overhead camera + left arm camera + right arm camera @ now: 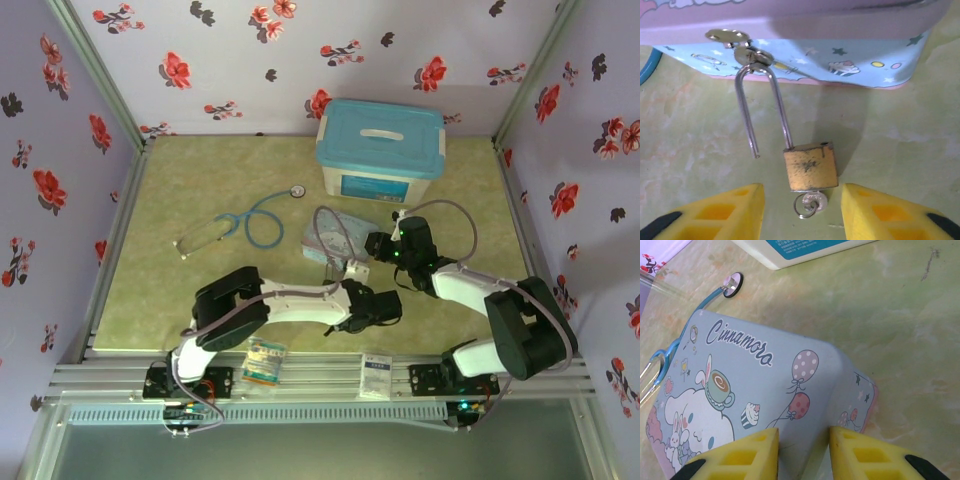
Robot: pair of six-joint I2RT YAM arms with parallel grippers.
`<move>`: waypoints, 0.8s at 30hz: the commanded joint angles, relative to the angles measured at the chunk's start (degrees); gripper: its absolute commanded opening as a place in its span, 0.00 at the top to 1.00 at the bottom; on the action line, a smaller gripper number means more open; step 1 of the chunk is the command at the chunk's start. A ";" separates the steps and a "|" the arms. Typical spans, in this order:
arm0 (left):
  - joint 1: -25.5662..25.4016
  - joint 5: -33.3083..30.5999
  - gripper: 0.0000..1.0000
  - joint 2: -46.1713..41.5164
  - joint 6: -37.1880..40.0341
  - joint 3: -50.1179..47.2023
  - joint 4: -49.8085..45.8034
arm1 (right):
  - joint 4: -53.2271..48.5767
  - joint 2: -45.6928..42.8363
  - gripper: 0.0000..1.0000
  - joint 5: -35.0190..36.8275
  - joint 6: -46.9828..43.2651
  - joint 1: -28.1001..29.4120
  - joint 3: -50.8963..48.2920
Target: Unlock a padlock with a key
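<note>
Three floral walls (250, 40) surround a green table (200, 170) holding the padlock (810, 169).

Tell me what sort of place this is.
Probably a tabletop robot test cell, not a home. Flower-print walls box in a green mat. An aluminium frame runs along the near edge, with the left arm and right arm bolted to it.

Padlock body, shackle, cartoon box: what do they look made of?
Padlock body: brass-coloured metal, dull and scuffed, with dark marks on its face. Shackle: bright steel-like rod, sharp highlights along it. Cartoon box: probably thin printed sheet metal with a satin pastel coat; plastic not ruled out.
</note>
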 commanded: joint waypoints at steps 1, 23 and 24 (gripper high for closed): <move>0.20 1.57 0.49 -11.26 3.00 -5.59 8.45 | -7.55 1.08 0.65 3.67 -1.01 -0.68 -2.43; 24.83 14.97 0.10 -39.48 16.57 -30.32 34.17 | -34.93 -26.86 0.23 16.34 4.16 18.24 0.41; 26.65 17.18 0.10 -38.47 17.75 -30.38 36.23 | -33.43 -25.84 0.24 17.26 5.08 20.66 0.39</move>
